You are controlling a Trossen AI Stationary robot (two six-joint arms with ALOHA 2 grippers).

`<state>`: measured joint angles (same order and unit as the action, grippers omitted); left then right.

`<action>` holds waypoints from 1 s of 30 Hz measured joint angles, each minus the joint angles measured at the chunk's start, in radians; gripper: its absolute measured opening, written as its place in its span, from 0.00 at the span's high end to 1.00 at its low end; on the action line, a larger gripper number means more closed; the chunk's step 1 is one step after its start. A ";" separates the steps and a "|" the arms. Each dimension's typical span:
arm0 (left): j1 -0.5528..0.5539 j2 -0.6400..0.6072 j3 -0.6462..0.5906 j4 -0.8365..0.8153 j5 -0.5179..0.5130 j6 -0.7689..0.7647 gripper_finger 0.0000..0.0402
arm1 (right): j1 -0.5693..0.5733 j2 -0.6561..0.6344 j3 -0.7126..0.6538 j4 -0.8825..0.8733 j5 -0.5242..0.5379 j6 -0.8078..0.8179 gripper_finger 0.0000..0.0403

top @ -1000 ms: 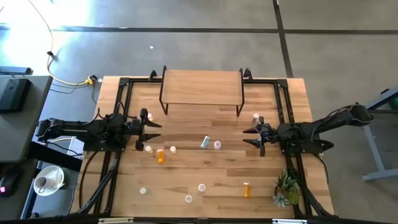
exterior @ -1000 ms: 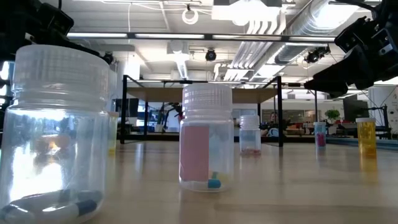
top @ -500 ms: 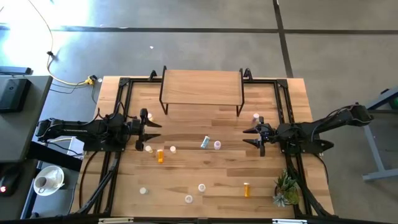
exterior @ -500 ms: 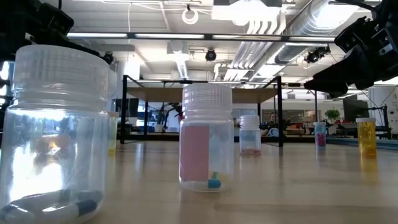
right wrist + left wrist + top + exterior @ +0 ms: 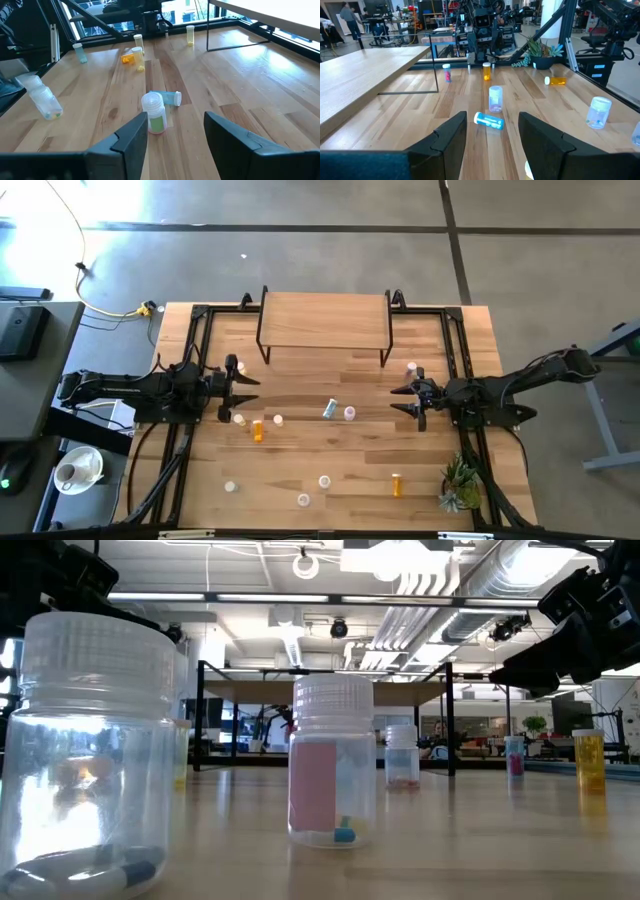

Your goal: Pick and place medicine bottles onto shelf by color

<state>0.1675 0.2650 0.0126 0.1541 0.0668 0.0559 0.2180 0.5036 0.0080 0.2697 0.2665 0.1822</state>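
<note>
Several small medicine bottles stand or lie scattered on the wooden table. Near the middle a light blue one lies on its side beside an upright pink one. An orange bottle lies close to the left arm, and another orange one lies near the front. The shelf, a light-wood board on black legs, stands bare at the far edge. My left gripper hovers open at the table's left, pointing level toward the middle. My right gripper hovers open at the right, facing it. The blue bottle lies ahead of the left fingers.
A small potted plant sits at the near right corner. Black frame rails run along both sides of the table. More bottles stand along the near edge, two of them close to the low camera. A pink bottle stands by the right gripper.
</note>
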 joint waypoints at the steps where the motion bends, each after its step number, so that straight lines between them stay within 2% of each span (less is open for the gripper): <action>1: 0.000 0.000 0.000 0.000 0.000 0.000 0.58 | 0.000 0.000 0.000 0.000 0.000 0.000 0.54; 30: 0.000 0.000 0.000 0.000 0.000 -0.023 0.58 | 0.000 0.000 0.000 0.000 0.000 0.000 0.54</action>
<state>0.1676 0.2653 0.0128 0.1543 0.0669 0.0324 0.2180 0.5037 0.0080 0.2695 0.2666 0.1822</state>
